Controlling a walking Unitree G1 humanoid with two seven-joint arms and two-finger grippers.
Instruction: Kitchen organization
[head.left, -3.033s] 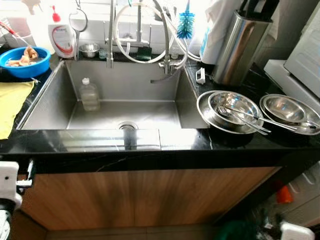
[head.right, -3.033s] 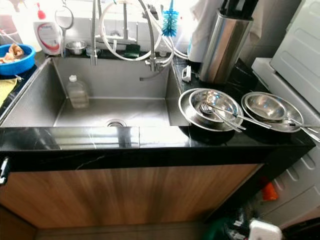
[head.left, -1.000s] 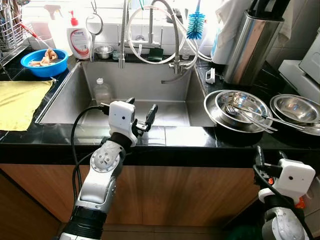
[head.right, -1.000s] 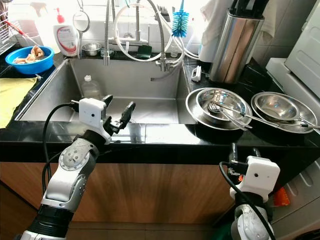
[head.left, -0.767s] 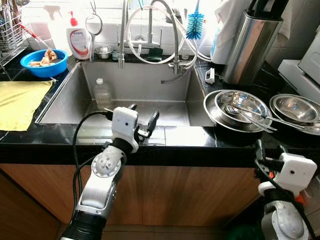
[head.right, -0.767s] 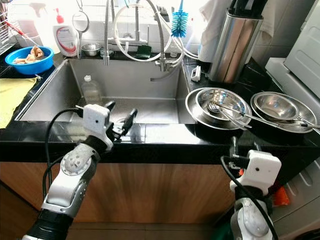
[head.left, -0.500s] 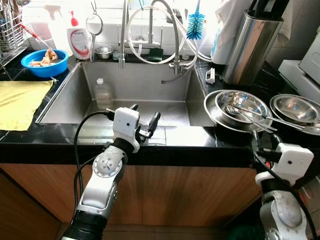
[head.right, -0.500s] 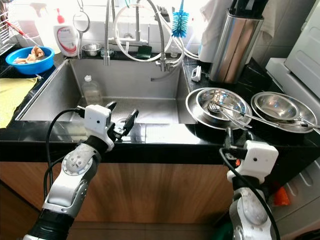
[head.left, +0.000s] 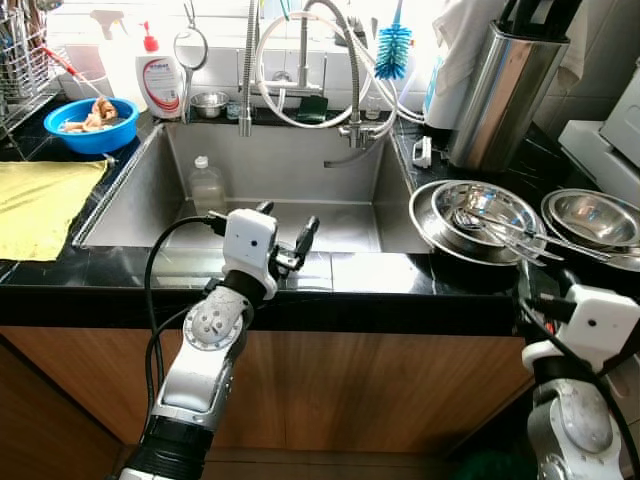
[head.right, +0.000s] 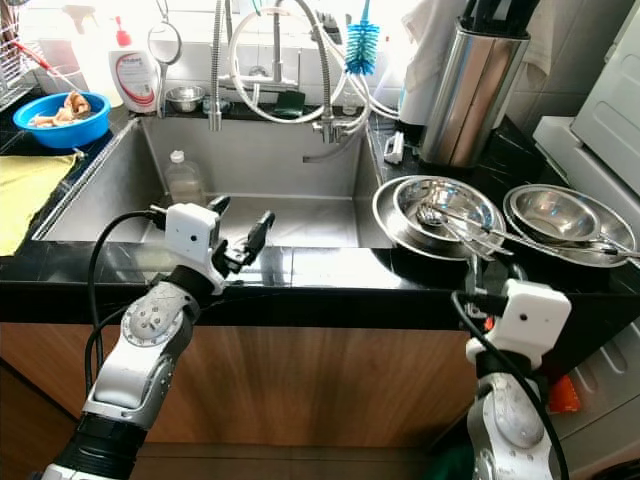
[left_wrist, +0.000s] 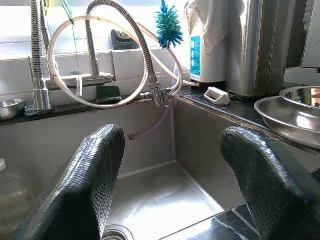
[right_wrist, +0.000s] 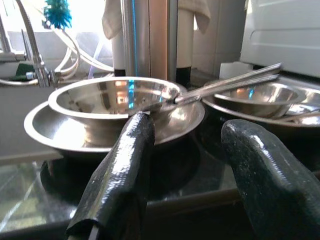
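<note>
Presently: left hand (head.left: 283, 232) released, poised over sink (head.left: 130, 185) front edge. Right hand (right_wrist: 187, 165) released, low at 4 o'clock, aimed at stacked steel bowls (head.left: 478, 215) on surface (head.left: 380, 272) for pickup.

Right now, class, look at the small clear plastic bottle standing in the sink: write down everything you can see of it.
The small clear plastic bottle stands upright on the floor of the stainless steel sink, near the sink's back left corner and close to its left wall. It has a squat, see-through body with rounded shoulders, a short neck and a pale cap that is on. What it contains cannot be told. Nothing grips it; the left end effector hovers open over the sink's front edge, apart from it.
</note>
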